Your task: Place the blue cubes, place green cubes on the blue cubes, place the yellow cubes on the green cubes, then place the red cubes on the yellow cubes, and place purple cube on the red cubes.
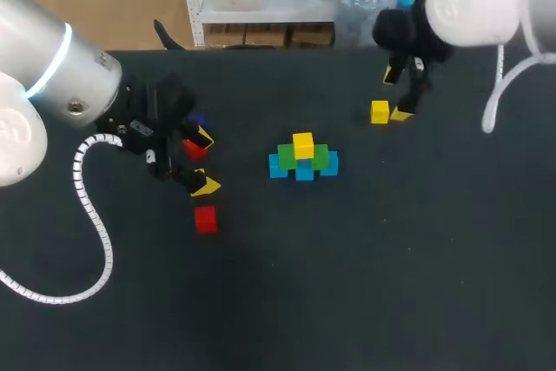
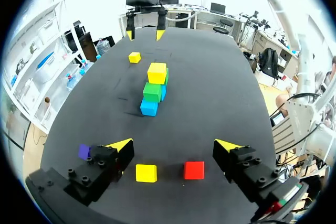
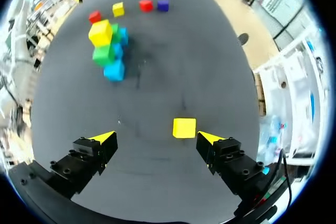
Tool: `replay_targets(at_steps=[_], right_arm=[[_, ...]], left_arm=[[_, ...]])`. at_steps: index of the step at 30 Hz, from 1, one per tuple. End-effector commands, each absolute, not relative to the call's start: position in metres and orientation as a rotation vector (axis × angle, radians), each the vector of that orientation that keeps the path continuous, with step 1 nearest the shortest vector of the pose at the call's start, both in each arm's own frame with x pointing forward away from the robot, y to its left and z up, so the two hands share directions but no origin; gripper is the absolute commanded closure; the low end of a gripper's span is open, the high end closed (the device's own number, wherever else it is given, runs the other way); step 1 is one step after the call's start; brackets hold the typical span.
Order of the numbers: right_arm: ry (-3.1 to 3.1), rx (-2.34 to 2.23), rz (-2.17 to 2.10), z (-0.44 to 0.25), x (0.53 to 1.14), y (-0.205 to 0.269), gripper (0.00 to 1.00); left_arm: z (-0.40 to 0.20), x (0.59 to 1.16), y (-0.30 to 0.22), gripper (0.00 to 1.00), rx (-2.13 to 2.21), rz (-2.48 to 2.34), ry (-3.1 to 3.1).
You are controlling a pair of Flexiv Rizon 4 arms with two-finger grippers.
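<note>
Blue cubes (image 1: 304,172) lie in a row mid-worktop, parallel to its far edge, with green cubes (image 1: 320,159) and a top yellow cube (image 1: 302,145) stacked above. The left gripper (image 2: 174,145), fingers spread, hangs over a loose yellow cube (image 2: 146,172) and a red cube (image 2: 193,170) (the head view hides the yellow one). The right gripper (image 3: 156,139) gapes too, with a far yellow cube (image 3: 184,127) beside one finger.

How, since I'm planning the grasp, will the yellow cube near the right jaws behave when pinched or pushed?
Probably rigid: the yellow cube has crisp flat faces, so it should pinch squarely. Resting flat on the table, it likely slides rather than rolls.
</note>
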State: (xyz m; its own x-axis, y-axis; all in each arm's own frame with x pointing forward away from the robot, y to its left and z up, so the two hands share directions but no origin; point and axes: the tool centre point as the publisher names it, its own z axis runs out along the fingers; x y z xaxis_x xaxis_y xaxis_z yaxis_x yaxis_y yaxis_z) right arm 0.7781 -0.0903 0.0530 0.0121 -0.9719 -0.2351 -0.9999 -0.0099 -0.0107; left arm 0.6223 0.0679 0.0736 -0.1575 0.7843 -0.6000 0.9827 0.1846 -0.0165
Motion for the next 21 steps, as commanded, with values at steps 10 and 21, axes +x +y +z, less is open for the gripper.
replay_targets(at_steps=[10,21], right_arm=[[2.183,-2.074,0.143,0.024,0.799,-0.088,0.00],[2.208,-2.066,0.136,0.009,0.816,-0.082,0.00]], left_arm=[[0.073,0.622,0.069,0.00,1.653,-0.574,1.997],[0.073,0.622,0.069,0.00,1.653,-0.574,1.997]])
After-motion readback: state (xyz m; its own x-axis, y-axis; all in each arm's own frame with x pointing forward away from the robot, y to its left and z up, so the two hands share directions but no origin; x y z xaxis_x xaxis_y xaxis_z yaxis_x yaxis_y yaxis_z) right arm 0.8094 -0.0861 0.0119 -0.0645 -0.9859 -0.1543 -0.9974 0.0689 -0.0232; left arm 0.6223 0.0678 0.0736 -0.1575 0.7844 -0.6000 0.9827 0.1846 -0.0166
